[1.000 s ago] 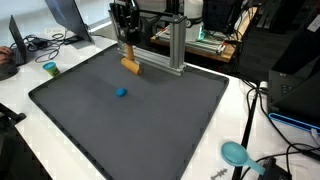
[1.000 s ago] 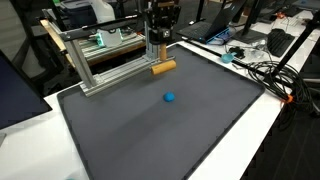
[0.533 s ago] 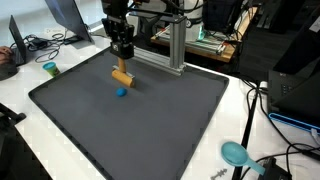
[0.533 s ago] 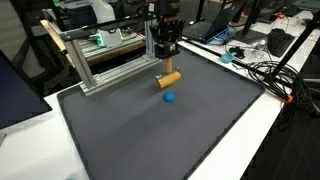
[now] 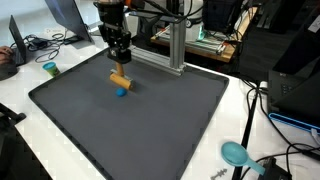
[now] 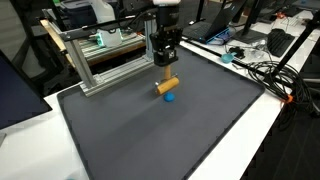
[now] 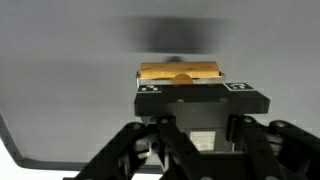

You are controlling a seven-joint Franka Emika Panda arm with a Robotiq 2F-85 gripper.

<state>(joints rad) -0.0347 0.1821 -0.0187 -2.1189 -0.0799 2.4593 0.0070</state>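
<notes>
My gripper (image 5: 120, 66) is shut on an orange cylinder (image 5: 120, 80) and holds it level just above the dark grey mat (image 5: 160, 125). A small blue ball (image 5: 121, 92) lies on the mat right under and in front of the cylinder. Both exterior views show this: the gripper (image 6: 165, 70), the cylinder (image 6: 166, 86) and the ball (image 6: 170, 97). In the wrist view the orange cylinder (image 7: 180, 71) sits across the gripper (image 7: 181, 80), with the black gripper body below it. The ball is hidden there.
An aluminium frame (image 5: 165, 48) stands along the mat's back edge (image 6: 100, 62). A teal cup (image 5: 50, 69) and a laptop (image 5: 68, 18) sit off the mat. A teal object (image 5: 235, 153) and cables (image 6: 268, 72) lie on the white table.
My gripper has carried the orange cylinder from beside the aluminium frame toward the middle of the mat. It now hangs just over the blue ball, which has not moved.
</notes>
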